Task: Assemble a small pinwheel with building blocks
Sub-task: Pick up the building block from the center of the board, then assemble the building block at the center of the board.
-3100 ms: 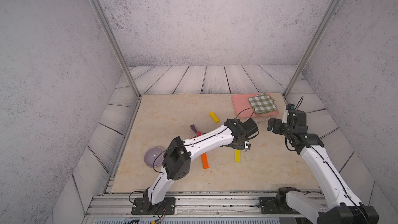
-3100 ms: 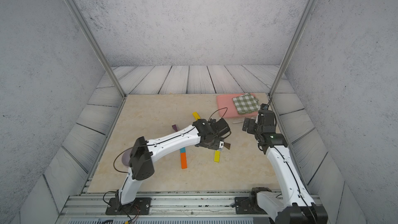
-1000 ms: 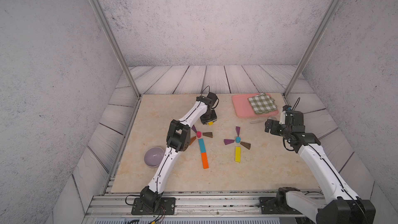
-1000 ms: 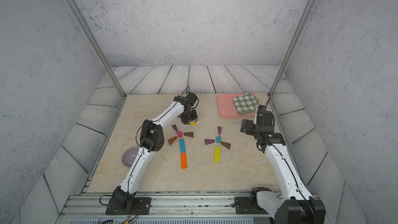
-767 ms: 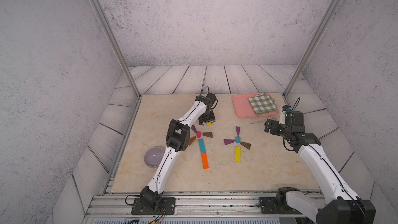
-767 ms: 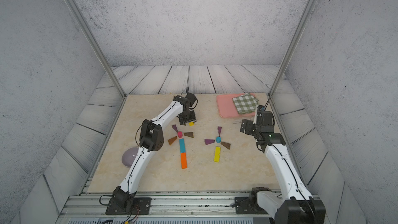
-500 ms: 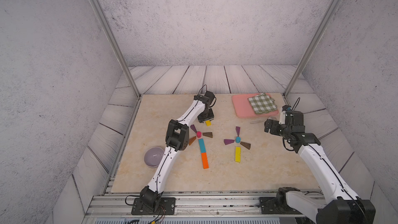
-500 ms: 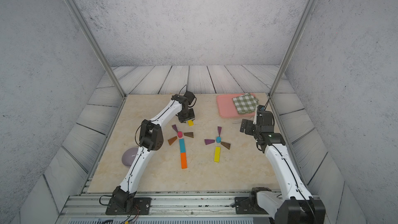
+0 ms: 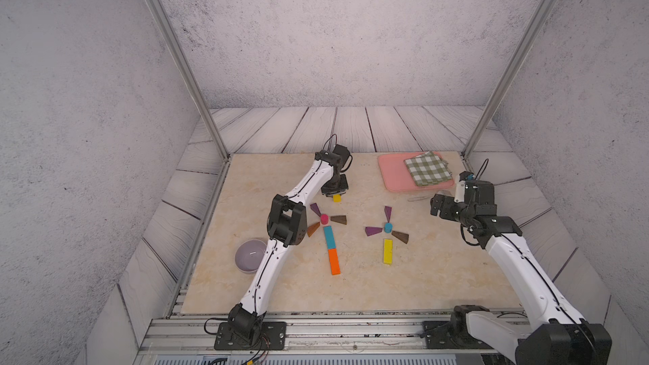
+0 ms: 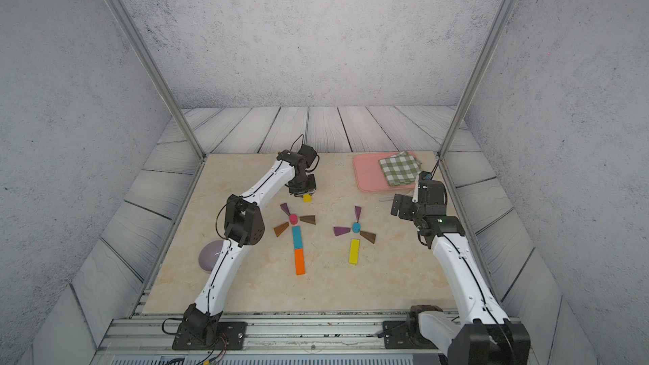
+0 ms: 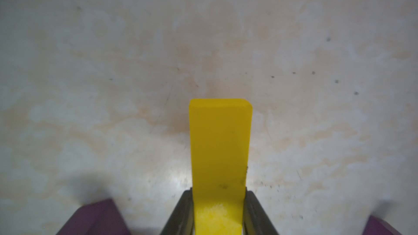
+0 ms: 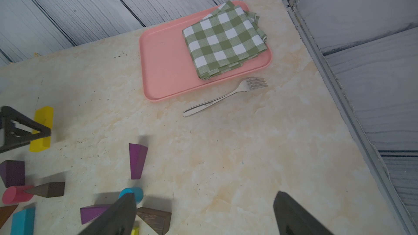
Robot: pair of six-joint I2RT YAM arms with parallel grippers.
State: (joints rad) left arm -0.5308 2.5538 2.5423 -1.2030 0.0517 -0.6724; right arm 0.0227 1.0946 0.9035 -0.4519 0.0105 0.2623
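Note:
A yellow bar (image 9: 337, 198) (image 11: 219, 143) is held just above the table behind the left pinwheel. My left gripper (image 9: 336, 194) (image 11: 219, 192) points down over it, its fingers (image 11: 181, 211) pressed against both long sides. The left pinwheel has a pink cylinder (image 9: 324, 219), a purple and two brown wedges, a teal bar (image 9: 329, 237) and an orange bar (image 9: 334, 261). The right pinwheel has a blue cylinder (image 9: 387, 227), two purple wedges, a brown wedge and a yellow bar (image 9: 387, 251). My right gripper (image 9: 436, 205) (image 12: 203, 194) hovers open and empty to its right.
A pink tray (image 9: 393, 173) holding a folded green checked cloth (image 9: 427, 168) sits at the back right, with a fork (image 12: 224, 98) lying just in front of it. A lilac bowl (image 9: 250, 254) stands at the front left beside my left arm.
Three seconds ago my left arm reached over the right pinwheel; it has since swung to the far yellow bar and closed its jaws on it. The right arm has barely moved.

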